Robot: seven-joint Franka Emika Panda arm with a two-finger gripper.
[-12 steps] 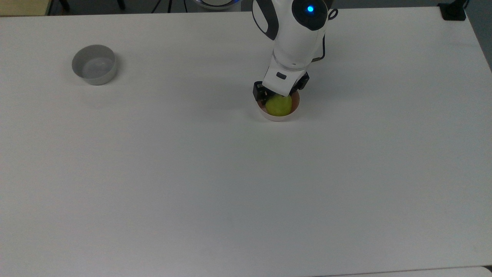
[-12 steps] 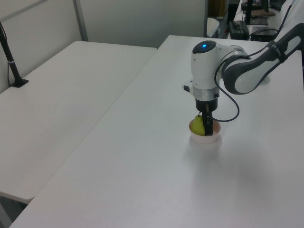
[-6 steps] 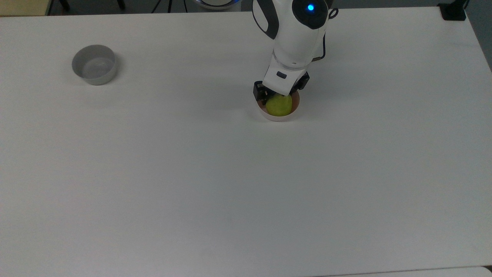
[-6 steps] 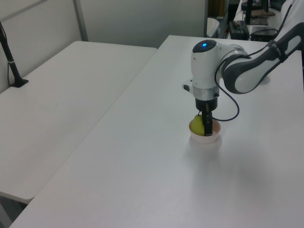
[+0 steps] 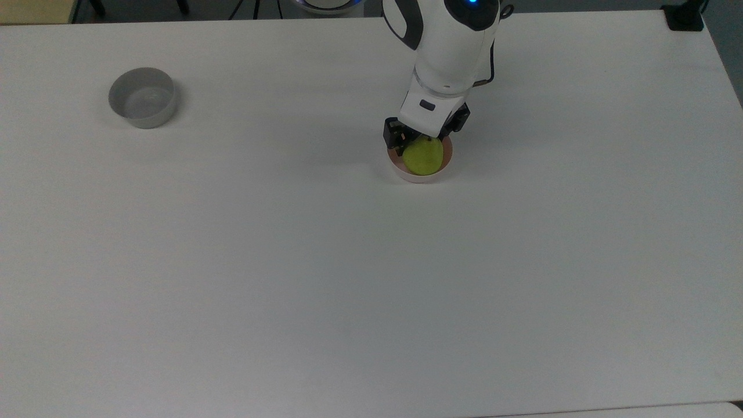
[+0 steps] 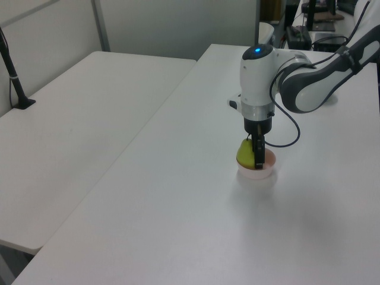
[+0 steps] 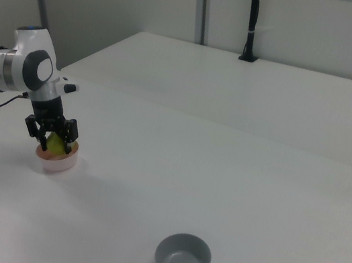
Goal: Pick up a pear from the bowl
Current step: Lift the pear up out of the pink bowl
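Observation:
The yellow-green pear [image 5: 422,158] is gripped between my gripper's [image 5: 423,150] black fingers, directly over the pale pink bowl [image 5: 408,175] on the white table. In the left view the pear [image 6: 244,153] stands mostly above the bowl [image 6: 257,174], its underside about level with the rim, and one dark finger [image 6: 259,155] crosses its side. The right view has the gripper [image 7: 54,142] straddling the pear [image 7: 57,145] above the bowl [image 7: 56,163]. The gripper is shut on the pear.
A grey bowl [image 5: 142,104] of similar size stands apart at the top view's upper left; it is also near the front of the right view [image 7: 182,260]. A second white table [image 6: 71,130] adjoins the work table. A black post [image 7: 252,22] stands on it.
The arm has risen a little, and the pear has come up with it, from sitting low in the pink bowl to standing higher over its rim.

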